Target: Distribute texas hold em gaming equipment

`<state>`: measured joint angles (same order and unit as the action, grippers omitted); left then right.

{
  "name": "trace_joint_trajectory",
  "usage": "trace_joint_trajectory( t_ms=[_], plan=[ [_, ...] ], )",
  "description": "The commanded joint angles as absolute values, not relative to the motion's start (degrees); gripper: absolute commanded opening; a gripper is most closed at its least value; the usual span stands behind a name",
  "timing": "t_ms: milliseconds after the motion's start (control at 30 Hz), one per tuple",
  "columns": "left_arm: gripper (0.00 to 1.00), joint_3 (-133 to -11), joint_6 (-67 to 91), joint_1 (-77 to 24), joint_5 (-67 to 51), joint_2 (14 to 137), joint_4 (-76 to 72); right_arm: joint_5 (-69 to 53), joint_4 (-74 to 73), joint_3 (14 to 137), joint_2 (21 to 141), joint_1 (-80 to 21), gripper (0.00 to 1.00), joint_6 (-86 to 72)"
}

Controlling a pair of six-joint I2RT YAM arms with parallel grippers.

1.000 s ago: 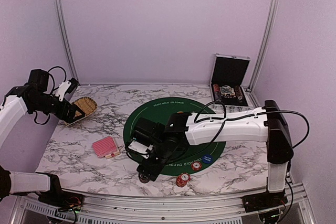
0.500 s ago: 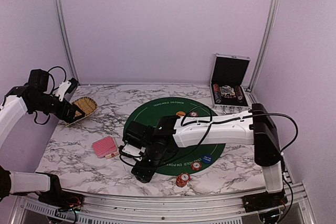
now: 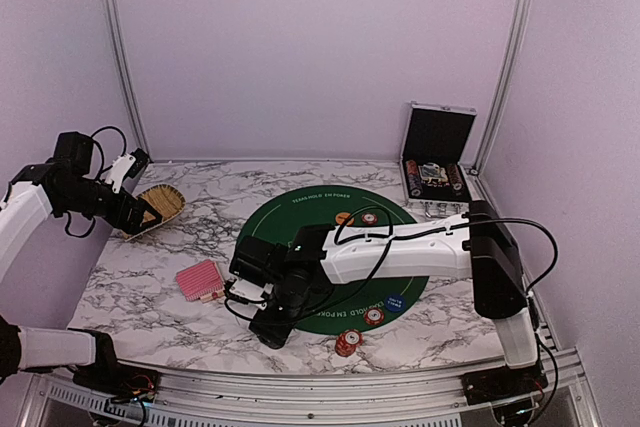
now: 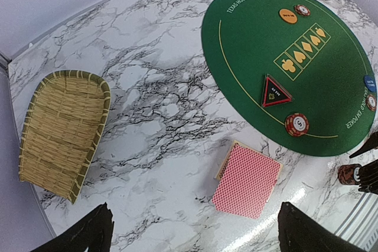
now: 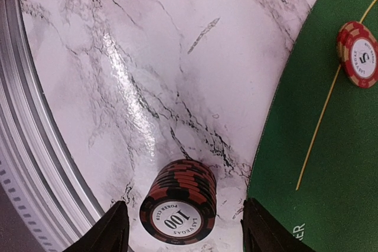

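— Left wrist view, from the left: what can be read?
— Nothing is written on the basket (image 4: 62, 131) at the left edge. On the green mat (image 4: 254, 51) at the upper right, "TEXAS HOLD 'EM POKER" is printed along the rim, and four card-suit symbols are drawn in a row of yellow boxes. A "5" is read on the red-and-white chip (image 4: 296, 124) at the mat's lower edge.
— And the other pieces?
— The card deck (image 4: 247, 180) is laid pink back up on the marble table (image 4: 165, 87), below centre and just off the mat, with its corners turned toward the frame's edges. The black triangular marker (image 4: 275, 91) is laid flat just above the chip; its lettering cannot be made out. An orange disc (image 4: 288, 15) is seen further up and a blue disc (image 4: 370, 82) at the right edge. The left gripper (image 4: 195, 234) is spread wide with nothing between its tips; the deck is seen just above the gap, untouched.
— Right wrist view?
— "100", "LAS VEGAS" and "POKER CLUB" are read on top of the chip stack (image 5: 177, 208) at bottom centre. The stack is stood on marble just left of the mat, and its column is seen leaning toward the upper right. The right gripper (image 5: 189, 231) is parted around it: a finger is seen on each side, a gap is left on both, and nothing is grasped.
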<state>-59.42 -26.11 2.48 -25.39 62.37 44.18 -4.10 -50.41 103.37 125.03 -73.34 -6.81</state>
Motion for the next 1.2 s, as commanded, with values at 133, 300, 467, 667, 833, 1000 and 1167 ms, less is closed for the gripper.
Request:
trace_joint_trajectory(
  t_ms=[133, 300, 467, 667, 833, 1000, 1167],
  plan=[
    [0.99, -60.12, -26.71, 2.81, -25.24, 61.61, 45.46, -4.65, -50.19, 105.12, 126.21, -73.85, 0.62, -6.25],
    [0.99, -60.06, -26.74, 2.77, -25.14, 61.61, 45.45, -4.57, -50.10, 104.96, 126.43, -73.91, 0.59, -6.24],
    [0.99, -60.12, -26.72, 2.81, -25.38, 61.70, 45.44, -4.40, -50.10, 104.88, 126.69, -73.91, 0.58, -6.24],
    [0.99, -60.01, -26.85, 2.80, -25.14, 61.70, 45.50, -4.40, -49.92, 104.90, 126.82, -73.87, 0.52, -6.24],
    [0.99, -60.03, -26.89, 2.81, -25.16, 61.70, 45.44, -4.57, -49.83, 104.96, 126.74, -73.92, 0.44, -6.19],
    [0.99, -59.94, -26.89, 2.81, -25.15, 61.66, 45.46, -4.75, -49.83, 105.01, 126.66, -73.92, 0.38, -6.24],
    [0.99, -59.94, -26.87, 2.81, -25.23, 61.70, 45.44, -4.68, -50.08, 105.42, 126.24, -73.92, 0.32, -6.40]
  ],
)
